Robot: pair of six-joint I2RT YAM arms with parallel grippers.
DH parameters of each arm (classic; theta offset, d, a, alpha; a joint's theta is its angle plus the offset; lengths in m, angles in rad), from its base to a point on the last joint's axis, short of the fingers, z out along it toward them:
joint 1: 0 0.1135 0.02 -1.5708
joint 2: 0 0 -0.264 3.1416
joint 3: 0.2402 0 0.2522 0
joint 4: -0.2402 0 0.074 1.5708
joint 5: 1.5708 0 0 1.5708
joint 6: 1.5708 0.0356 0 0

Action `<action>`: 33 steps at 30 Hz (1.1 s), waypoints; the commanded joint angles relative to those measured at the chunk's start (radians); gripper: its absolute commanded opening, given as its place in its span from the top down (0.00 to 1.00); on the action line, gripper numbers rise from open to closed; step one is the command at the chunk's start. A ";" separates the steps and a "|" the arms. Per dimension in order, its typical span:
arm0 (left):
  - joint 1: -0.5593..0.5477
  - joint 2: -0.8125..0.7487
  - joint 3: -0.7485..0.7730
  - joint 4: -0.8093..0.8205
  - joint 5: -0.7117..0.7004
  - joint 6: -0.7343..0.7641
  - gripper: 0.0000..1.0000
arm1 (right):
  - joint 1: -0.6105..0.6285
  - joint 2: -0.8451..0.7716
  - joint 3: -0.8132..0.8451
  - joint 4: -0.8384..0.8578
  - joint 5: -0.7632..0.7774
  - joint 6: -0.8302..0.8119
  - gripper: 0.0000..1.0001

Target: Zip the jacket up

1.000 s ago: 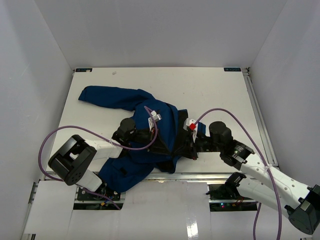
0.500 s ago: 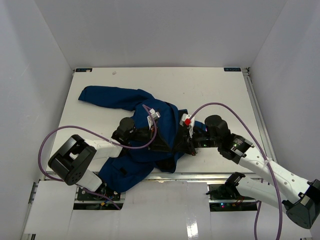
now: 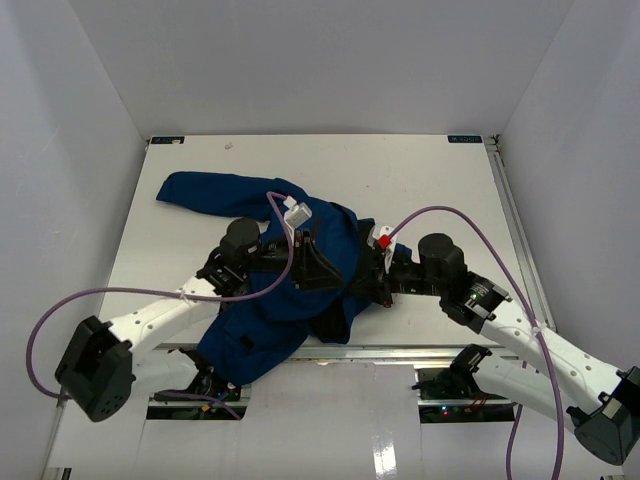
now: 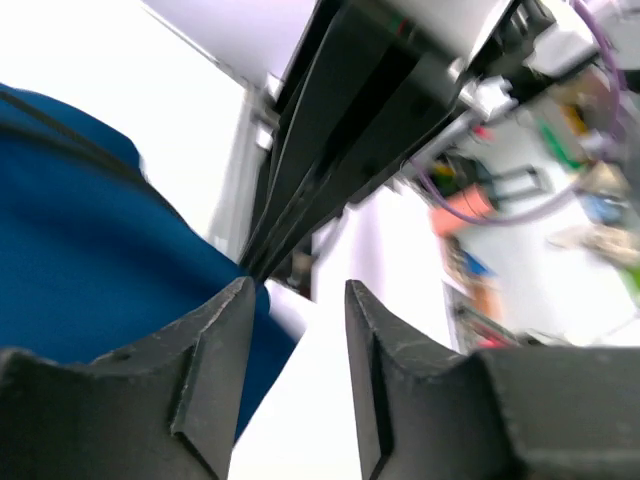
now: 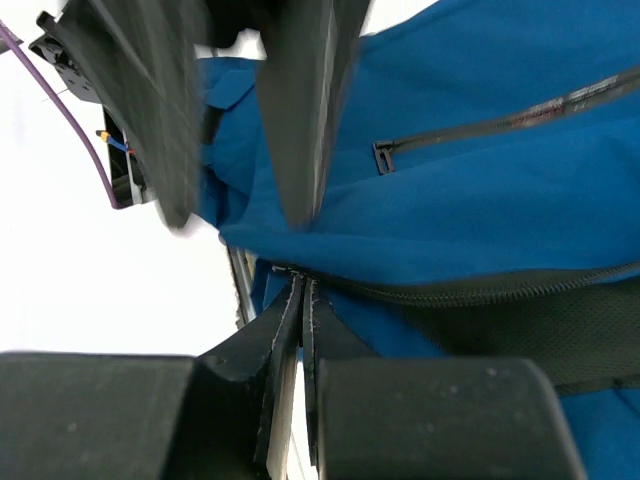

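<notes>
The royal-blue jacket (image 3: 262, 318) lies crumpled on the white table, one sleeve (image 3: 225, 192) stretched to the back left. My right gripper (image 5: 303, 285) is shut on the lower end of its front zipper (image 5: 470, 292), where blue fabric meets black lining (image 5: 560, 335). In the top view the right gripper (image 3: 368, 290) sits at the jacket's right edge. My left gripper (image 4: 298, 290) is open with nothing between its fingers, and blue fabric (image 4: 80, 250) lies just to its left. Seen from above, the left gripper (image 3: 325, 274) hovers over the jacket's middle, close to the right one.
A closed pocket zipper (image 5: 500, 118) runs across the blue cloth. The metal rail at the table's near edge (image 3: 410, 352) passes just under the jacket's hem. White walls enclose the table (image 3: 420, 190) on three sides. Purple cables (image 3: 450, 215) arc over both arms.
My left gripper has opened and let go of the jacket, and the left arm has moved up. The right gripper stays shut on the zipper end.
</notes>
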 commanded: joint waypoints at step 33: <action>-0.176 -0.094 0.016 -0.448 -0.377 0.169 0.56 | -0.001 0.046 0.026 0.151 0.018 0.062 0.92</action>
